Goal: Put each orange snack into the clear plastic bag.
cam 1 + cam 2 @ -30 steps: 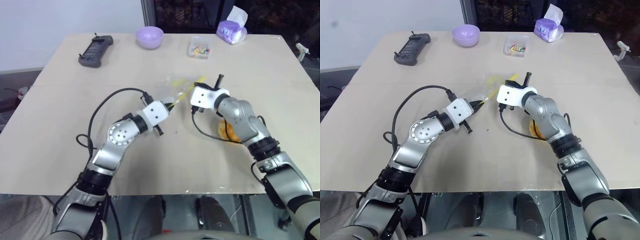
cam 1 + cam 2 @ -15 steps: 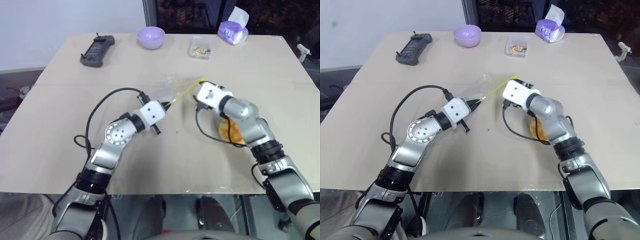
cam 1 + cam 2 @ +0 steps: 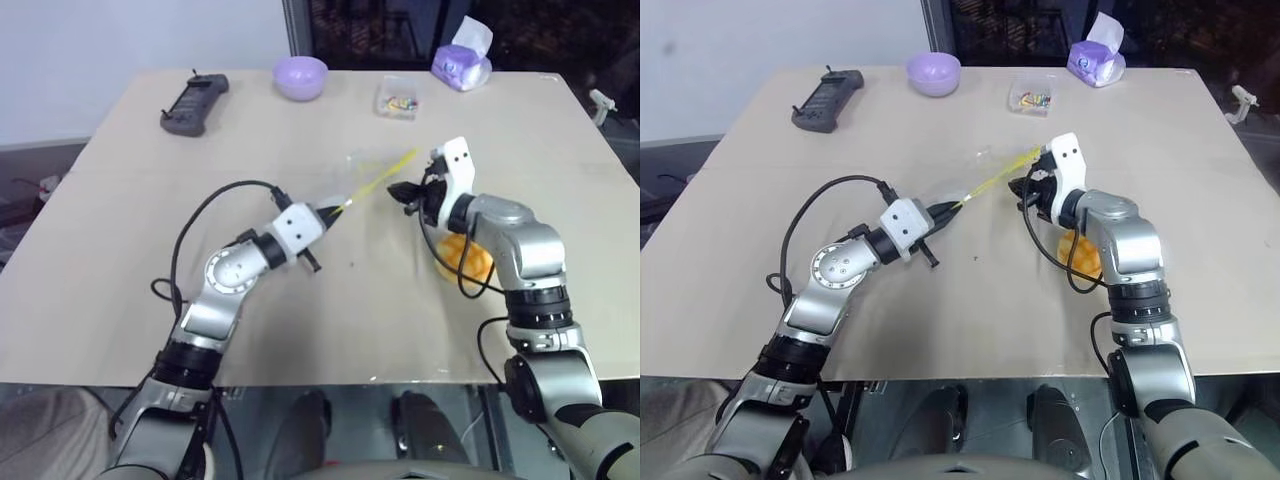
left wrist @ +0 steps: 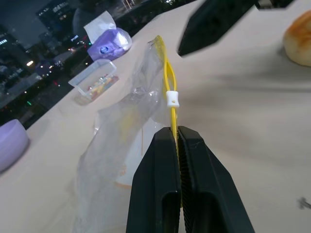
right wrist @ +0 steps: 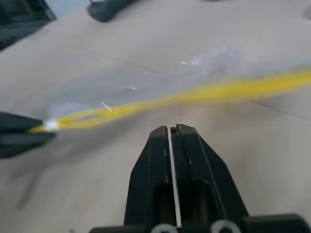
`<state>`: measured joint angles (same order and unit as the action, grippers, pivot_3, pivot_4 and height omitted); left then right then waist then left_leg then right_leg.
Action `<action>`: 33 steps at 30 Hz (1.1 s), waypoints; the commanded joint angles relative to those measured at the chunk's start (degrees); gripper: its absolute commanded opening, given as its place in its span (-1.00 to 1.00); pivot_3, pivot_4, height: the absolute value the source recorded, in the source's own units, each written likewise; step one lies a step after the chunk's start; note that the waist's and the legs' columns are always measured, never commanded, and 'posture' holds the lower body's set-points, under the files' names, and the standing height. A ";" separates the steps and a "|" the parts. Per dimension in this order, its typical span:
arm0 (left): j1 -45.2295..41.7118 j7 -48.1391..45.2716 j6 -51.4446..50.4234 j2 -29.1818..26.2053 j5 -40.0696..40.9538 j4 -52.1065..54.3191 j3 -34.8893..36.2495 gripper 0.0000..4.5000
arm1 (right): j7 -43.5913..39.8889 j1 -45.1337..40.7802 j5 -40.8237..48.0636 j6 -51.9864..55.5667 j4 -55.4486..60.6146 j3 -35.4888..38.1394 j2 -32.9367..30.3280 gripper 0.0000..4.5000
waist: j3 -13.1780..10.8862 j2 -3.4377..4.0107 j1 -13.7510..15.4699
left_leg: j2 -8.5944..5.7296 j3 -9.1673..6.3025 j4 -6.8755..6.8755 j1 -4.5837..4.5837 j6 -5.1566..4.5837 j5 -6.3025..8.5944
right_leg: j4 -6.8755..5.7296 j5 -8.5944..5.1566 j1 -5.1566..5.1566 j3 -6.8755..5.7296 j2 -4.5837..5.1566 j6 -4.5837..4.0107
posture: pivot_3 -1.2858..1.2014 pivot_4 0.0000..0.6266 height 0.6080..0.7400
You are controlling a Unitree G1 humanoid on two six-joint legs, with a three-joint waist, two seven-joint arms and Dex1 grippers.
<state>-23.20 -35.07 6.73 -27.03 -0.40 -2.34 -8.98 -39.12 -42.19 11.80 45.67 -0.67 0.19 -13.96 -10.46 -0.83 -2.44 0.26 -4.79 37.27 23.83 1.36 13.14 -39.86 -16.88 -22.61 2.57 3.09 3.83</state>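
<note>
Moved: right pincer (image 3: 1024, 188) has rolled over, off the bag's seal strip.
Right pincer: fingers together, empty.
Left pincer (image 4: 177, 137): clamped on the clear plastic bag (image 4: 124, 145).
Orange snack (image 3: 466, 257): on the table (image 3: 120, 240), under the right forearm.

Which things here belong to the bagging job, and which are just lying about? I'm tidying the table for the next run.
Job: clear plastic bag, orange snack.
Lying about: lavender bowl, black remote, small clear box, purple tissue pack.

No legible text, label or number anywhere.
</note>
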 commanded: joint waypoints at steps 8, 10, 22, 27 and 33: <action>-0.49 -0.33 2.06 0.90 0.77 0.53 1.11 -1.00 | -1.71 -0.40 5.22 1.77 7.09 -4.81 -1.40 -0.98 | 0.00 0.00 -0.01 | 0.00 -0.01 0.01 0.00 0.00 0.00 | 0.00 0.00 0.01 0.00 0.00 0.00 | 0.03 -0.52 0.94; -0.66 -0.34 2.03 1.08 0.94 0.65 1.20 -1.00 | -1.56 -0.33 5.28 1.69 6.97 -5.70 -1.42 -0.98 | 0.00 0.00 0.00 | 0.00 -0.01 0.02 0.00 0.00 0.00 | 0.00 0.00 0.01 0.00 0.00 0.00 | 0.03 -0.52 0.94; -0.01 -2.80 2.78 1.91 3.23 3.18 0.72 -1.00 | 1.22 -0.71 5.15 1.51 3.79 -6.29 -1.01 -0.98 | 0.00 0.00 -0.02 | 0.00 -0.01 0.02 0.00 0.00 0.00 | 0.01 0.00 0.01 0.00 0.00 0.00 | 0.03 -0.52 0.94; 0.13 -5.40 3.57 1.85 4.50 4.60 -0.06 -1.00 | 3.39 -0.99 5.04 1.85 0.81 -5.53 -0.88 -0.98 | 0.00 0.00 0.00 | 0.00 0.00 0.02 0.01 0.00 0.00 | 0.01 0.00 0.01 0.00 0.00 0.00 | 0.03 -0.52 0.94; 0.43 -8.19 4.57 1.07 5.17 5.41 -0.42 -1.00 | 4.21 -1.58 2.57 -4.16 -2.72 -6.85 -1.66 -0.98 | 0.00 0.00 -0.01 | 0.00 0.00 0.01 0.00 0.00 0.00 | 0.02 0.00 0.01 0.00 -0.01 0.00 | 0.03 -0.52 0.94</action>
<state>-22.81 -42.51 9.70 -25.65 3.76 0.62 -9.61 -34.70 -42.29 15.32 45.44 -4.21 -6.61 -15.13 -10.46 -0.82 -2.46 0.26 -4.78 37.29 23.83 1.36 13.14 -39.84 -16.88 -22.61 2.57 3.08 3.83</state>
